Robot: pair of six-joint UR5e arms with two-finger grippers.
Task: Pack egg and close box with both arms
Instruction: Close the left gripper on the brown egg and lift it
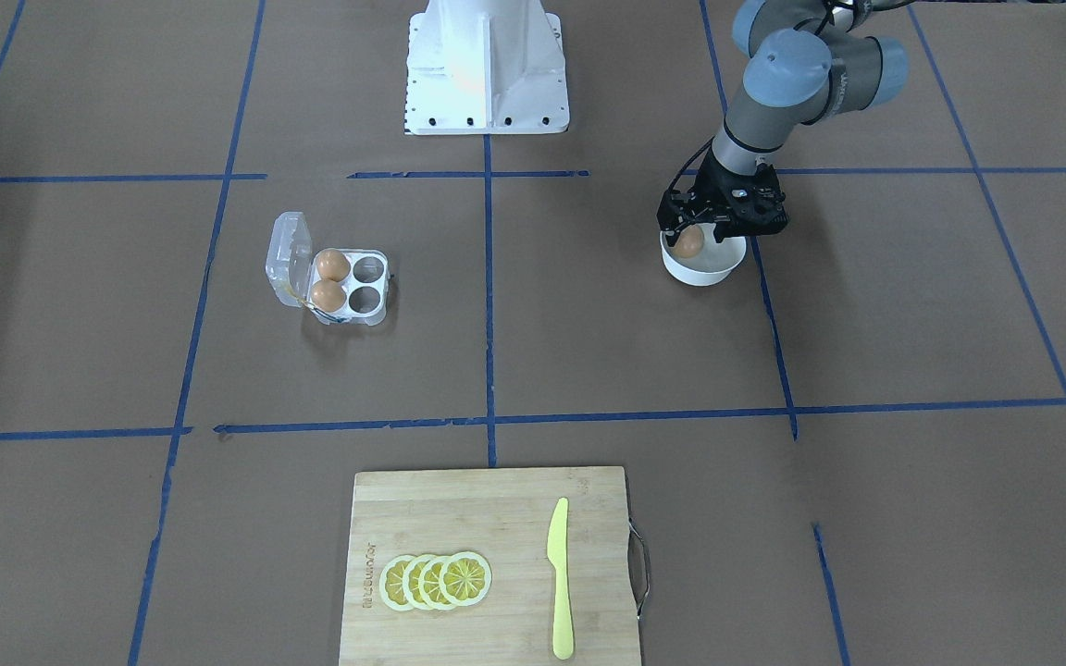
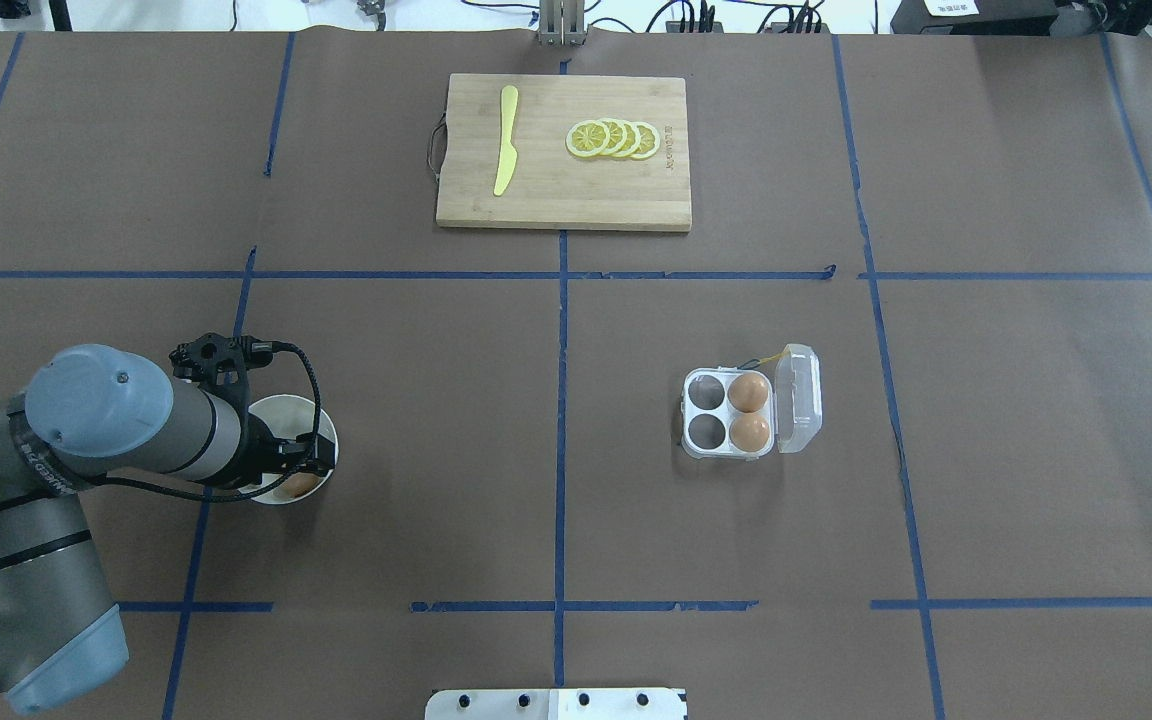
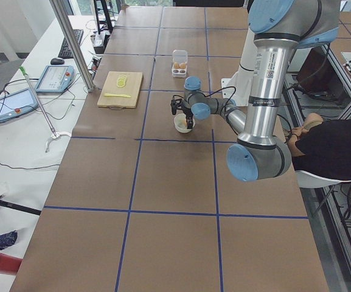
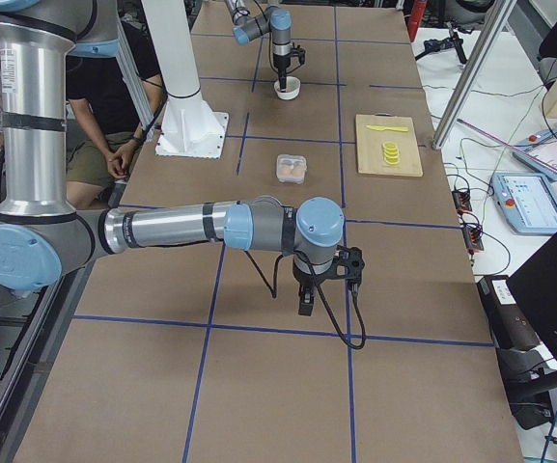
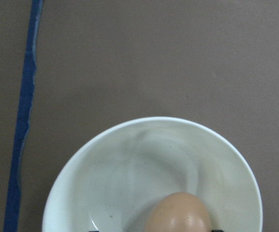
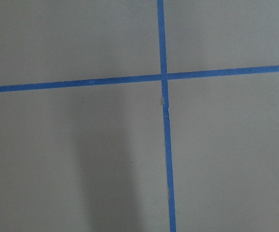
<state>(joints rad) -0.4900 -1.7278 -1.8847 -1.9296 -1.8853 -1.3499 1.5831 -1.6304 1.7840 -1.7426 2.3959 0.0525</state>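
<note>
egg (image 5: 178, 215): smooth orange-brown oval in round glossy white bowl (image 1: 713, 268), off-centre, rounded end toward bowl's middle, long axis cut off at wrist view's edge | left claw (image 1: 692, 229): open, closing around egg, black tips flanking | right claw (image 4: 305, 311): near brown surface (image 1: 588, 305), grip cannot tell | box (image 1: 383, 277): clear plastic, lid open

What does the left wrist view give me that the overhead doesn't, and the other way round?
Only the left wrist view: the bowl's inside up close, its visible part bare apart from the egg. Only the overhead: the box, lid open, two more eggs in it, two cells empty; the board with lemon slices and knife; the left hand at the bowl. Both: the bowl, the egg, blue tape.
</note>
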